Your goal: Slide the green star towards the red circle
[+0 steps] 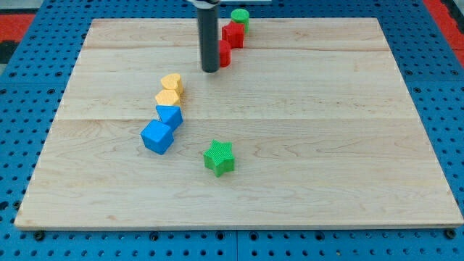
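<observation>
The green star [219, 157] lies on the wooden board [326, 145] below the middle, toward the view's bottom. A red block [224, 53], partly hidden behind my rod, sits near the view's top; its shape is round. Another red block [233, 34] sits just above it. My tip [210, 70] rests on the board right beside the lower red block, on its left, far above the green star.
A green round block [240, 17] sits at the board's top edge above the red blocks. Two yellow blocks [172, 82] [168, 98] and two blue blocks [170, 116] [157, 137] form a line left of the green star.
</observation>
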